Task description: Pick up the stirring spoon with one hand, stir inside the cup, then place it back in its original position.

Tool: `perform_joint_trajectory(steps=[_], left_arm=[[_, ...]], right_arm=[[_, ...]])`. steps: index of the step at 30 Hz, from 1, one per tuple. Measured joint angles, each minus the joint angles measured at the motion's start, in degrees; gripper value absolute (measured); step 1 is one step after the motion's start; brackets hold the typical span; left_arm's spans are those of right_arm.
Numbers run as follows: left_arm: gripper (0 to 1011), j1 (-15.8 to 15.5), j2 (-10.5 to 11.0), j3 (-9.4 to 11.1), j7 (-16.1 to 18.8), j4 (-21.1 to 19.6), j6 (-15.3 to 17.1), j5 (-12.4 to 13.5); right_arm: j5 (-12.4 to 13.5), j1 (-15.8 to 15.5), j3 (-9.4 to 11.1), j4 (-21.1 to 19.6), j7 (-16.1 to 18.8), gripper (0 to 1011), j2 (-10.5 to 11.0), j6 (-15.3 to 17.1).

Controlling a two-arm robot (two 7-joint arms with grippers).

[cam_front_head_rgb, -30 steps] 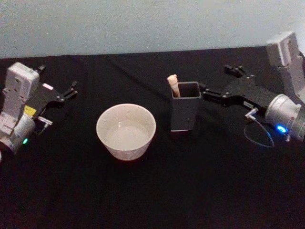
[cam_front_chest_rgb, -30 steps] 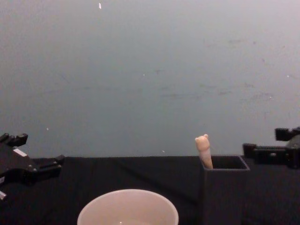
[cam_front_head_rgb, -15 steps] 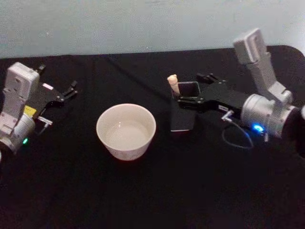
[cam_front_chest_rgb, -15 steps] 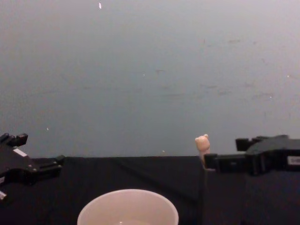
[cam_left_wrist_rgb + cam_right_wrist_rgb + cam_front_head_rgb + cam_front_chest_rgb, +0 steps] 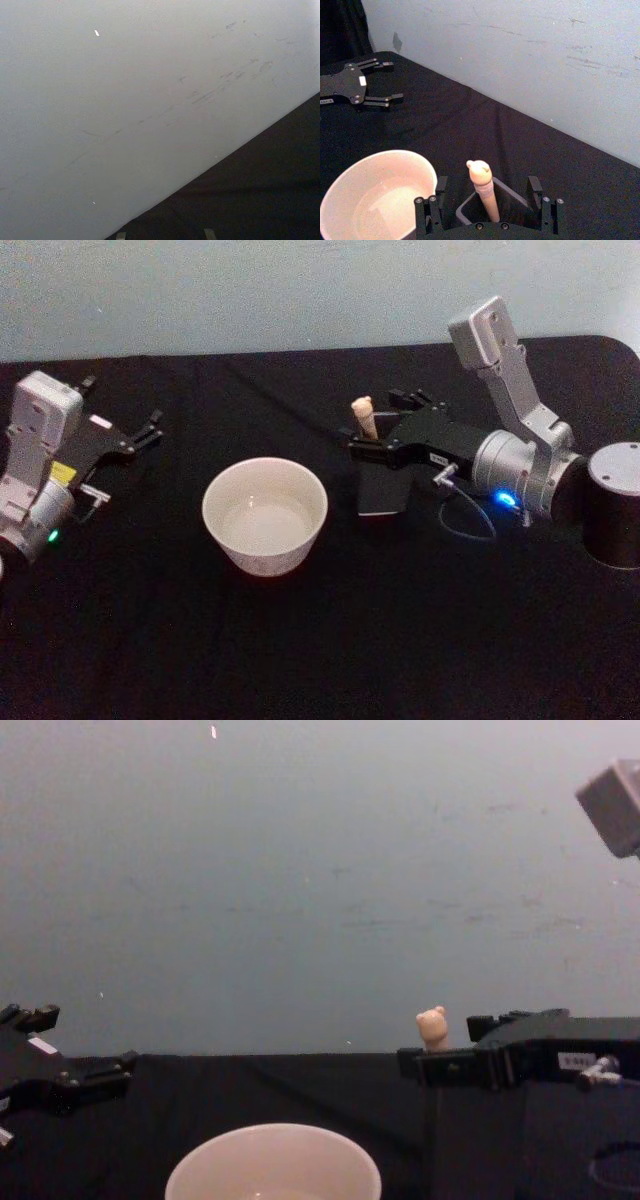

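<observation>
Head view, starting from the left: the idle left gripper (image 5: 148, 428) is parked above the black table (image 5: 320, 660), far to the left of the working hand and left of the cup. The cup (image 5: 265, 558) comes next, wide, cream and holding a little liquid. It stands near and ahead of the hand's fingertips, lower than them and off toward the finger nearer the robot.

The stirring spoon (image 5: 364, 418) stands in the dark grey holder (image 5: 380, 495), leaning at its corner, directly between the hand's two fingers. Only its cream bear-head top and upper handle clear the rim; the stem and bowl are hidden inside. The holder sits just beneath the hand.

The right gripper (image 5: 487, 185) is spread wide, one finger on each side of the handle with clear gaps, gripping nothing.

The spoon looks light, stiff and slim, and its rounded, smooth handle would probably slip or twist under an off-centre pinch. The best hold seems to be the straight part just under the bear head, above the rim. A straight upward draw should keep the narrow holder from tipping.
</observation>
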Motion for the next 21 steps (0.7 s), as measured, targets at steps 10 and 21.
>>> perform_joint_trajectory(steps=[10,21], left_arm=[[1001,0.0,0.0,0.0,0.0,0.0,0.0,0.0],[1001,0.0,0.0,0.0,0.0,0.0,0.0,0.0]], right_arm=[[-1.5,0.7,0.2,1.4,0.1,1002,-2.0,0.0],[-2.7,0.9,0.5,2.0,0.3,1002,-2.8,0.1]])
